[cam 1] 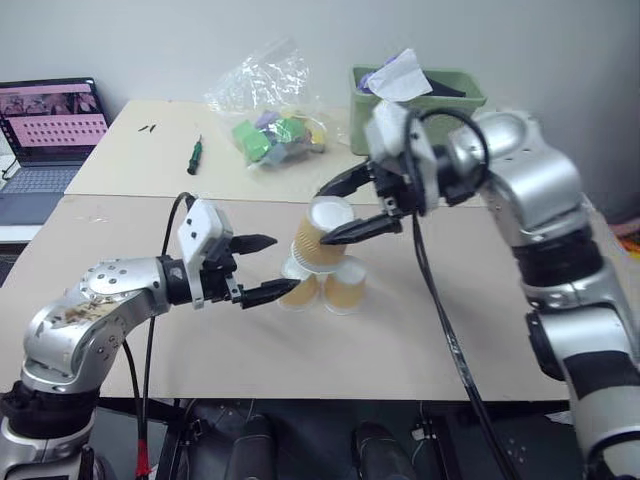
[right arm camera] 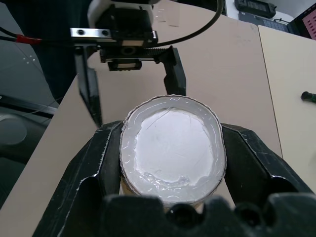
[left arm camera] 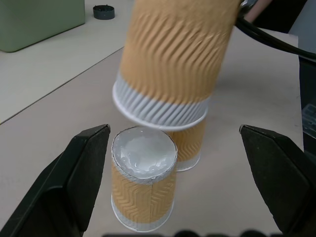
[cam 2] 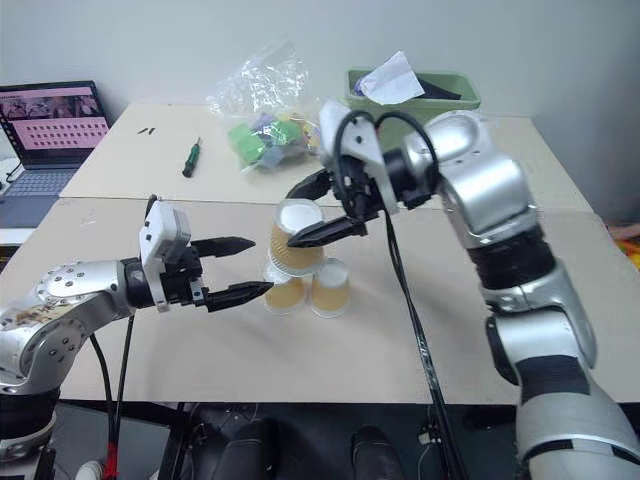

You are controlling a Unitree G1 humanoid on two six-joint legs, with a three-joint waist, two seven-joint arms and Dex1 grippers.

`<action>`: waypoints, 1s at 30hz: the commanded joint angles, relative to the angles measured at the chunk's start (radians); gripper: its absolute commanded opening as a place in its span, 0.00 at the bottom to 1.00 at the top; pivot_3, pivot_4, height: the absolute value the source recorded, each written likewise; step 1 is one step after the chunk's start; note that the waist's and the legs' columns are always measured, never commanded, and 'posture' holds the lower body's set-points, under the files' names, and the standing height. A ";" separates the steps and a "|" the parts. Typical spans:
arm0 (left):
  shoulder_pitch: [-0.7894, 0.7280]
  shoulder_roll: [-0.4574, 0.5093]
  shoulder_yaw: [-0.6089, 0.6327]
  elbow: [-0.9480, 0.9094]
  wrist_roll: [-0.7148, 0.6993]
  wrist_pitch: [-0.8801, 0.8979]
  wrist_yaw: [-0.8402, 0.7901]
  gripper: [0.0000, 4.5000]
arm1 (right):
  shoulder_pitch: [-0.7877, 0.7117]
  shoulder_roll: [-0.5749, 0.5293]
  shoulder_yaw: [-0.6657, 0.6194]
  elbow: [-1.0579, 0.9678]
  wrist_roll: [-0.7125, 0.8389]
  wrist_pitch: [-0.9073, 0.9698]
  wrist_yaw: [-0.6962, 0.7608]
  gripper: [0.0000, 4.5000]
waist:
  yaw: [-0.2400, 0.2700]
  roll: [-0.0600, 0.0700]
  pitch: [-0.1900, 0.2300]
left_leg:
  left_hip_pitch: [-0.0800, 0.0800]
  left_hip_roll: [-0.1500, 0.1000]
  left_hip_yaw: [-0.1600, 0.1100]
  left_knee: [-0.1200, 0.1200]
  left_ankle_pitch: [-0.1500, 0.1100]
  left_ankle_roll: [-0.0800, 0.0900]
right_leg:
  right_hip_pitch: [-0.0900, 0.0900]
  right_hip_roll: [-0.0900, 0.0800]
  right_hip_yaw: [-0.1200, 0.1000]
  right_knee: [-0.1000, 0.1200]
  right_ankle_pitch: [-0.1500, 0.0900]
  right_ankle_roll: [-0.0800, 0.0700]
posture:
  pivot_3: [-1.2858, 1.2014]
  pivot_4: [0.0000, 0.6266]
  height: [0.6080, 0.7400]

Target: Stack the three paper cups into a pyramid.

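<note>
Right gripper (cam 1: 352, 208) jaws tight on raised cup (cam 1: 324, 235); left gripper (cam 1: 262, 268) jaws wide.

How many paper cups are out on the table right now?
3: two cups stand upside down, side by side on the table, left one and right one; a third cup is held above them by the right end effector.

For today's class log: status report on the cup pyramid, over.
Right end effector shut on third paper cup, above two base cups. Left end effector open beside them. Nothing obstructing.
</note>
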 commanded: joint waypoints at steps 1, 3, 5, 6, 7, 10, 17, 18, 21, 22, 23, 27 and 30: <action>0.006 0.012 0.039 -0.056 -0.030 0.011 0.015 1.00 | -0.047 0.020 -0.019 0.052 -0.017 -0.041 0.033 0.58 | 0.002 0.000 0.000 | 0.000 0.000 0.000 0.000 0.000 0.000 | 0.000 0.000 0.000 0.000 0.000 0.000 | 0.52 0.24 0.64; 0.011 0.015 0.044 -0.065 -0.039 0.017 0.022 1.00 | -0.053 0.032 -0.021 0.076 -0.025 -0.045 0.043 0.58 | 0.001 0.000 0.000 | 0.000 0.000 0.000 0.000 0.000 0.000 | 0.000 0.000 0.000 0.000 0.000 0.000 | 0.52 0.24 0.64; 0.013 0.017 0.047 -0.070 -0.044 0.020 0.028 1.00 | -0.053 0.039 -0.019 0.096 -0.035 -0.055 0.054 0.58 | 0.000 0.000 0.000 | 0.000 0.000 0.000 0.000 0.000 0.000 | 0.000 0.000 0.000 0.000 0.000 0.000 | 0.52 0.24 0.64; 0.014 0.019 0.048 -0.072 -0.046 0.022 0.031 1.00 | -0.052 0.041 -0.020 0.101 -0.037 -0.051 0.060 0.58 | -0.002 0.000 0.000 | 0.000 0.000 0.000 0.000 0.000 0.000 | 0.000 0.000 0.000 0.000 0.000 0.000 | 0.52 0.24 0.64; 0.015 0.020 0.050 -0.074 -0.048 0.024 0.033 1.00 | -0.050 0.043 -0.021 0.104 -0.038 -0.049 0.066 0.58 | -0.003 0.000 0.000 | 0.000 0.000 0.000 0.000 0.000 0.000 | 0.000 0.000 0.000 0.000 0.000 0.000 | 0.52 0.24 0.64; 0.014 0.021 0.052 -0.075 -0.049 0.029 0.036 1.00 | -0.041 0.044 -0.025 0.103 -0.042 -0.039 0.084 0.58 | -0.003 0.000 0.000 | 0.000 0.000 0.000 0.000 0.000 0.000 | 0.000 0.000 0.000 0.000 0.000 0.000 | 0.52 0.24 0.64; -0.002 0.024 0.050 -0.068 -0.049 0.035 0.039 1.00 | 0.001 0.042 -0.010 0.107 -0.063 -0.041 0.096 0.58 | -0.003 0.000 0.000 | 0.000 0.000 0.000 0.000 0.000 0.000 | 0.000 0.000 0.000 0.000 0.000 0.000 | 0.52 0.24 0.64; -0.004 0.024 0.049 -0.068 -0.049 0.035 0.040 1.00 | 0.007 0.044 -0.008 0.113 -0.067 -0.042 0.095 0.58 | -0.003 0.000 0.000 | 0.000 0.000 0.000 0.000 0.000 0.000 | 0.000 0.000 0.000 0.000 0.000 0.000 | 0.52 0.24 0.64; -0.007 0.024 0.049 -0.068 -0.051 0.037 0.041 1.00 | 0.019 0.048 -0.008 0.125 -0.077 -0.043 0.097 0.58 | -0.003 0.000 0.000 | 0.000 0.000 0.000 0.000 0.000 0.000 | 0.000 0.000 0.000 0.000 0.000 0.000 | 0.52 0.24 0.64; -0.008 0.024 0.049 -0.068 -0.051 0.038 0.043 1.00 | 0.022 0.049 -0.007 0.130 -0.081 -0.044 0.097 0.58 | -0.003 0.000 0.000 | 0.000 0.000 0.000 0.000 0.000 0.000 | 0.000 0.000 0.000 0.000 0.000 0.000 | 0.52 0.24 0.64; -0.009 0.024 0.048 -0.069 -0.051 0.038 0.044 1.00 | 0.025 0.051 -0.008 0.136 -0.085 -0.045 0.096 0.58 | -0.003 0.000 0.000 | 0.000 0.000 0.000 0.000 0.000 0.000 | 0.000 0.000 0.000 0.000 0.000 0.000 | 0.52 0.24 0.64; -0.010 0.024 0.048 -0.070 -0.054 0.040 0.048 1.00 | 0.027 0.061 -0.014 0.152 -0.102 -0.061 0.080 0.80 | -0.004 0.000 0.000 | 0.000 0.000 0.000 0.000 0.000 0.000 | 0.000 0.000 0.000 0.000 0.000 0.000 | 0.52 0.24 0.64; -0.009 0.025 0.049 -0.070 -0.055 0.041 0.051 1.00 | 0.015 0.069 -0.036 0.148 -0.096 -0.061 0.068 0.99 | -0.004 0.000 0.000 | 0.000 0.000 0.000 0.000 0.000 0.000 | 0.000 0.000 0.000 0.000 0.000 0.000 | 0.52 0.24 0.64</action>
